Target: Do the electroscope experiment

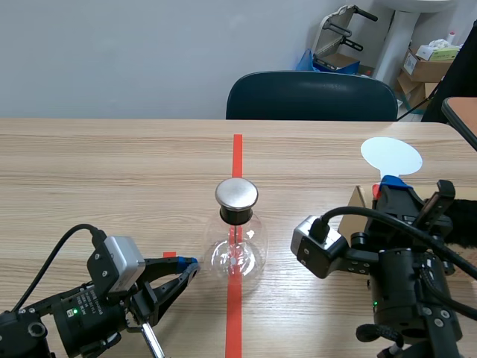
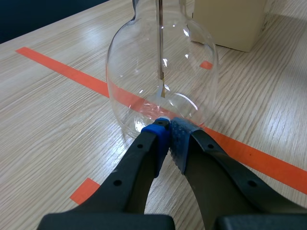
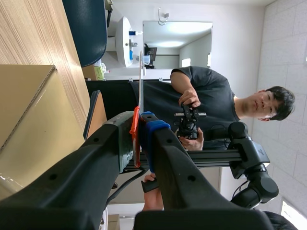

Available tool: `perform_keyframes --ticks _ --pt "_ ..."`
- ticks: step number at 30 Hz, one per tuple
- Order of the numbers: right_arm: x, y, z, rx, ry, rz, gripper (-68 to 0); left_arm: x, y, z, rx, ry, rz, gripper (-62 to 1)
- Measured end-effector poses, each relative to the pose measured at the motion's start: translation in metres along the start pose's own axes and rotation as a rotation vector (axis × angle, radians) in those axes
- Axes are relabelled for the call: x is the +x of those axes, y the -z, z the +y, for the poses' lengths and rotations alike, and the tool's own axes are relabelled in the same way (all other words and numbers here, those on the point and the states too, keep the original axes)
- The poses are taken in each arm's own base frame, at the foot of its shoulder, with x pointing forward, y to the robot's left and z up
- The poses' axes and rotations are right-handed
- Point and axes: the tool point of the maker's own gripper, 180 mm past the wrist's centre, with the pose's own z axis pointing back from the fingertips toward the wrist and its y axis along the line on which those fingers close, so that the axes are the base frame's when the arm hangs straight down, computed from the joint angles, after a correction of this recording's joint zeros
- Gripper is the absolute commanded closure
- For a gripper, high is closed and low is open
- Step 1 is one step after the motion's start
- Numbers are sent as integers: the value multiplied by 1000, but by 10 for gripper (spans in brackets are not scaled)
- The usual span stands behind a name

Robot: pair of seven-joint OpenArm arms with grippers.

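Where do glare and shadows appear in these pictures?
Scene view: small glints on the glass flask, a soft sheen on its metal cap. Left wrist view: white highlights on the flask, a shadow on the table beside the cardboard box.

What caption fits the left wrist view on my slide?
Shut left gripper at the base of the glass electroscope flask, which stands on an orange-red tape line.

The flask (image 1: 237, 257) was clear glass, its cap (image 1: 236, 193) silver over a black collar (image 1: 237, 215). The table (image 1: 89, 171) was pale wood-grain with orange-red tape (image 1: 237, 149). The disc (image 1: 391, 155) was white. The left gripper (image 2: 168, 123) had blue, dotted pads (image 2: 180, 140).
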Motion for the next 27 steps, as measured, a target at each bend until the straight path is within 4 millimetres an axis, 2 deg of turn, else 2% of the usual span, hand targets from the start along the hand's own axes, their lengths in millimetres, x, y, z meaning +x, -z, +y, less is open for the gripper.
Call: perform_keyframes --ticks 19,27 --pt "2 0 0 0 0 -12 -15 0 0 0 0 0 0 -31" --pt "21 -1 0 0 0 -119 -15 0 0 0 0 0 0 -31"
